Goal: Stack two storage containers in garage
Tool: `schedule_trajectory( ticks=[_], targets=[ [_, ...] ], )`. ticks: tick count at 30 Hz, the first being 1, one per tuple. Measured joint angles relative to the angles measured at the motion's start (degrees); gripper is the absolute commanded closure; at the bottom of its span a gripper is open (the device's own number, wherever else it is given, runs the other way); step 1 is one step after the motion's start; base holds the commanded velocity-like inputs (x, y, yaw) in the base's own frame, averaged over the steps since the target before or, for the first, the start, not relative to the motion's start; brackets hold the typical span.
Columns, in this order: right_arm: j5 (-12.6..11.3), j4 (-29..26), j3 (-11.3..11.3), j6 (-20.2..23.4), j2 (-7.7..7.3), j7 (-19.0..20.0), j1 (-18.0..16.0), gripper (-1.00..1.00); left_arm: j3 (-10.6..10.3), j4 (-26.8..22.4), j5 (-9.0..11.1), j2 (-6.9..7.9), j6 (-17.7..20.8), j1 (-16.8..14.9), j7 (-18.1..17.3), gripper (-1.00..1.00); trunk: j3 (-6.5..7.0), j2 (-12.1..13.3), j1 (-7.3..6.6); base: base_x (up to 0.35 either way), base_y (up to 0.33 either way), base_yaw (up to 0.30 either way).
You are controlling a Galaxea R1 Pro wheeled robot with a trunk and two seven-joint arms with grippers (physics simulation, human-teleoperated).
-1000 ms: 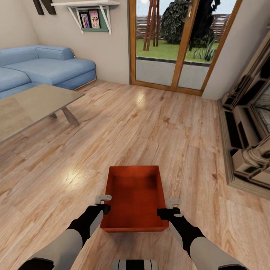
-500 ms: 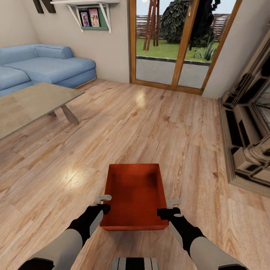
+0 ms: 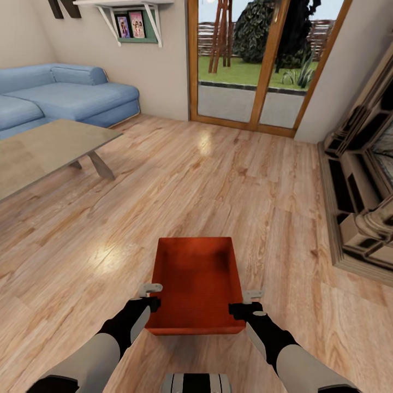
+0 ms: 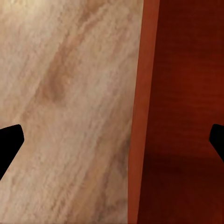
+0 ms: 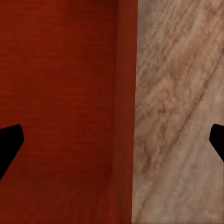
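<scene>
Storage container point(image 3: 196, 284) being straddled at its side walls by left claw point(image 3: 151, 296) and right claw point(image 3: 246, 303), both spread wide, nothing clamped. Container resting on living room floor point(image 3: 229, 180), near robot. Garage trip, stacking judged outstanding.

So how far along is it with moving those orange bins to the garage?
Early. Nothing is delivered yet: the wood plank floor and blue sofa mean this is the living room. Not yet in hand: one storage container, with the left pincer and right pincer straddling its side walls, fingers apart. Left: carrying it out, bringing the second, stacking.
</scene>
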Motion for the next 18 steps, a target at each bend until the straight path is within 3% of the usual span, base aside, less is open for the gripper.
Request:
schedule_trajectory(
  ticks=[18],
  targets=[
    [0.03, 0.00, 0.06, 0.00, -0.04, 0.00, 0.00, -1.00, -0.05, 0.00, 0.00, 0.00, 0.03, 0.00, 0.00, -1.00, -0.36, -0.82, 0.44, 0.000, 0.000, 0.000]
  ],
)
